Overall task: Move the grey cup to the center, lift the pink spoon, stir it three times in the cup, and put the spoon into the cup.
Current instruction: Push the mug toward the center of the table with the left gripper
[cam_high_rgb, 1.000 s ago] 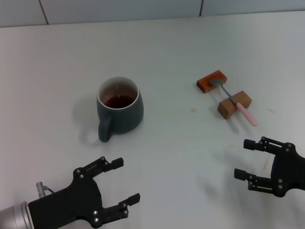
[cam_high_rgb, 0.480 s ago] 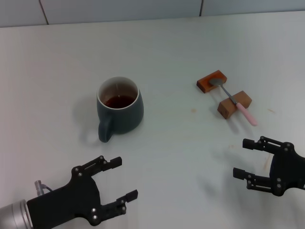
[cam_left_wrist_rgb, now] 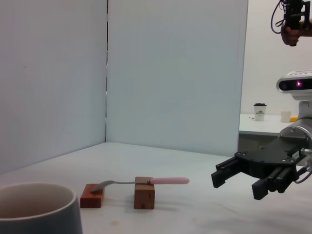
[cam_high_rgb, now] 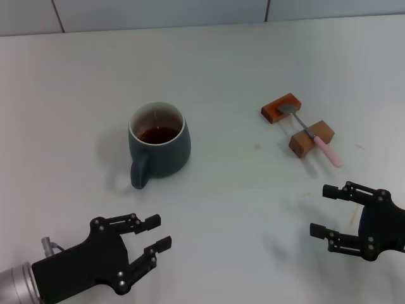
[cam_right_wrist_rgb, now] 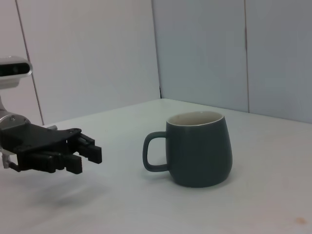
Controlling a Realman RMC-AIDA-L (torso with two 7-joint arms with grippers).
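Note:
The grey cup [cam_high_rgb: 159, 149] stands upright left of the table's middle, its handle turned toward me and dark liquid inside; it also shows in the left wrist view [cam_left_wrist_rgb: 36, 209] and the right wrist view [cam_right_wrist_rgb: 197, 153]. The pink spoon [cam_high_rgb: 314, 137] lies bridged across two brown blocks at the right, bowl on the far one, pink handle [cam_left_wrist_rgb: 168, 181] pointing toward me. My left gripper [cam_high_rgb: 157, 232] hovers partly closed in front of the cup's handle, well short of it, and appears in the right wrist view [cam_right_wrist_rgb: 85, 156]. Nearer than the spoon, my right gripper [cam_high_rgb: 322, 211] hangs open and empty, also visible in the left wrist view [cam_left_wrist_rgb: 237, 185].
The reddish block [cam_high_rgb: 280, 107] and the tan block [cam_high_rgb: 311, 139] carry the spoon. The white table [cam_high_rgb: 240, 209] ends at a wall seam at the back. The left wrist view shows my right arm's wrist camera and, beyond the table, a paper cup [cam_left_wrist_rgb: 260, 111] on a far counter.
My left gripper has drawn slightly back, and its fingertips are now closer together. The right gripper, cup and spoon have stayed put.

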